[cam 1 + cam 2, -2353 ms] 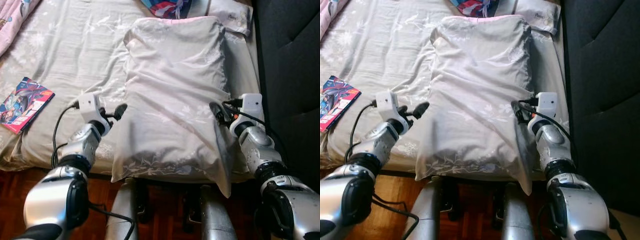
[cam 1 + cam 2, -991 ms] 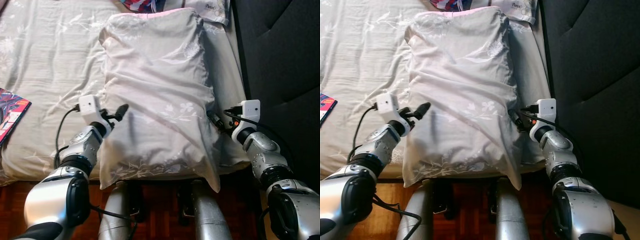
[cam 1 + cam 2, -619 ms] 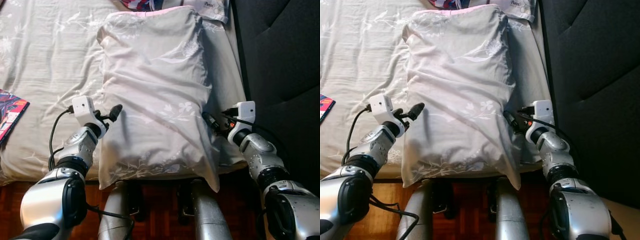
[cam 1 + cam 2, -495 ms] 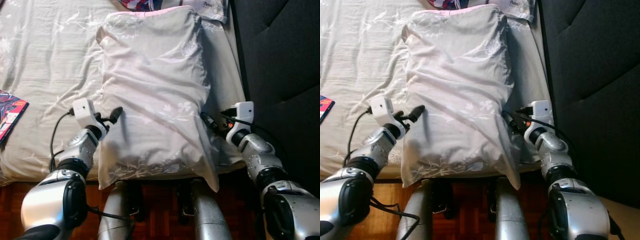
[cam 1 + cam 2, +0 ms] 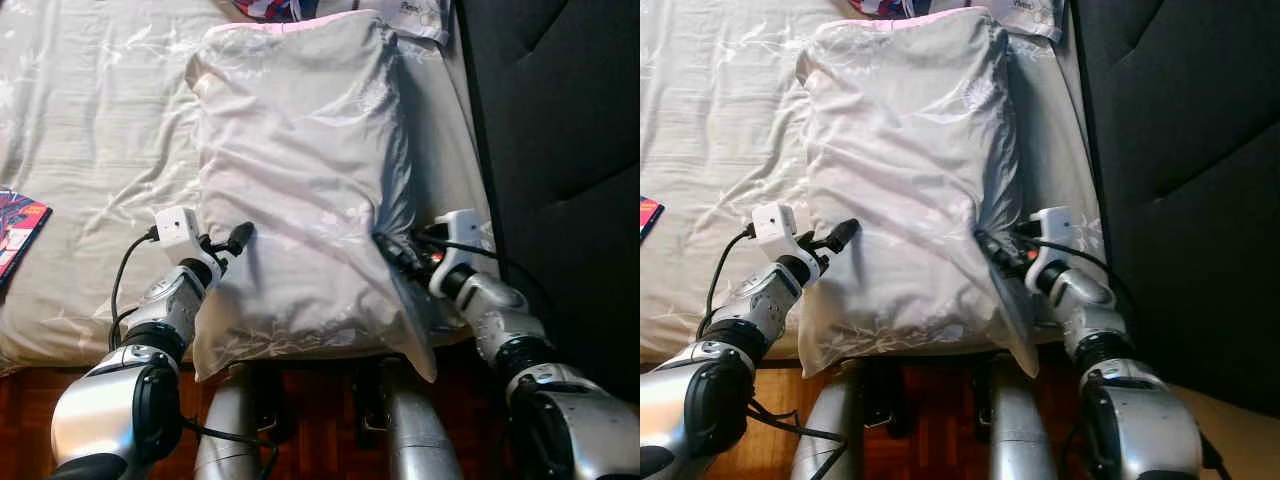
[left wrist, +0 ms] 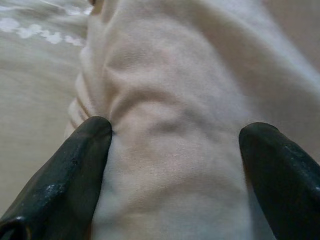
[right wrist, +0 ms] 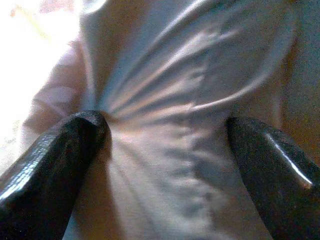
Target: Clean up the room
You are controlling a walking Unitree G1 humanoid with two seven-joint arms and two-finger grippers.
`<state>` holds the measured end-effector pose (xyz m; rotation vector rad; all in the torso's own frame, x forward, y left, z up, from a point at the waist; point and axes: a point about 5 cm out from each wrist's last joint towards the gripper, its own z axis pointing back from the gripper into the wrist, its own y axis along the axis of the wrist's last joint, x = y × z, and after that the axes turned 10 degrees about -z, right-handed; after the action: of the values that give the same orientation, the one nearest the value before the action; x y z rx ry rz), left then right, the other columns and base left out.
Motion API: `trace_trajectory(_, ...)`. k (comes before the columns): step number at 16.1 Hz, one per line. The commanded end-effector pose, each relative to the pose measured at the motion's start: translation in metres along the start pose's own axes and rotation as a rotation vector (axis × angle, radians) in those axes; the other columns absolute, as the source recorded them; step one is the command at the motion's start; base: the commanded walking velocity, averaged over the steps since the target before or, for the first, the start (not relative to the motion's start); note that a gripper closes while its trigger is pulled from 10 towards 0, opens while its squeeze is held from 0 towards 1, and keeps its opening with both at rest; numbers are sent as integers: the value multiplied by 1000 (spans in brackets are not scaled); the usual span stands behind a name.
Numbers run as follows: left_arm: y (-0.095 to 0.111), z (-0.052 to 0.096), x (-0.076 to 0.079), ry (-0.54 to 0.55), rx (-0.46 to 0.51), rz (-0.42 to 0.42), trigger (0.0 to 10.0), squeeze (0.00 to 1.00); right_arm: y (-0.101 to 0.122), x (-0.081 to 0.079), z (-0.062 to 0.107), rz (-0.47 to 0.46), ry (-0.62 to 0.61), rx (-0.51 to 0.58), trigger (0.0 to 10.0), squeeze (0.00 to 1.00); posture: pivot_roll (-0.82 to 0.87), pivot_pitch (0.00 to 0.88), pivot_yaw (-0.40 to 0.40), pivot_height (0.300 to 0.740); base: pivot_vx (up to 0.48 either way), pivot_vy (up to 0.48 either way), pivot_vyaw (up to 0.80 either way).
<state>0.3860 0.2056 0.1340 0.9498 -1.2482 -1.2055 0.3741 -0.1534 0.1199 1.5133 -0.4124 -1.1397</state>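
I can read no text in these pictures. A white package (image 5: pixel 425 12) lies on the bed beyond the pillow, far ahead of the right gripper (image 5: pixel 392 252); it carries some dark print, but the letters are too small and blurred for me to read them.

A bed (image 5: pixel 90 150) covered in a pale grey sheet with a faint floral print carries everything here. A large pillow (image 5: pixel 300 170) in matching fabric lies lengthwise on it, its near end overhanging the bed's edge. Well to the left of the pillow, a colourful book (image 5: pixel 15 225) rests on the sheet. Beyond the pillow's far end lie a bright patterned item (image 5: pixel 275 8) and a smaller white cushion (image 5: pixel 420 18).
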Motion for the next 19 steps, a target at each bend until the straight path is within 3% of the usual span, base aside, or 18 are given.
trace_trajectory(1,-31,11,-11,63,-118,-46,10000,0,-28,-2,4,-30,33,-100,10000,0,-10,605,-77,658,0,0,0)
trace_trajectory(5,-29,17,-27,128,-108,-82,10000,0,-32,0,7,-21,39,-116,10000,0,-16,612,-84,658,0,0,0)
trace_trajectory(7,-36,19,-28,131,-131,-85,10000,0,-32,2,8,-22,33,-119,10000,0,-30,616,-94,658,0,0,0)
trace_trajectory(9,-52,23,-22,98,-179,-31,10000,0,-33,3,11,-18,39,-127,10000,0,-46,618,-108,658,0,0,0)
trace_trajectory(10,-56,24,-21,101,-180,2,0,0,-33,3,11,-17,41,-130,10000,0,-48,618,-110,658,0,0,0)
trace_trajectory(11,-57,24,-20,96,-176,17,0,0,-33,3,11,-18,45,-133,10000,0,-48,618,-110,658,0,0,0)
trace_trajectory(13,-58,24,-18,85,-170,37,0,0,-35,2,11,-12,57,-136,0,0,-52,617,-114,658,0,0,0)
trace_trajectory(19,-54,21,-12,36,-147,50,0,0,-41,0,13,-10,75,-154,0,0,-45,611,-110,658,0,0,0)
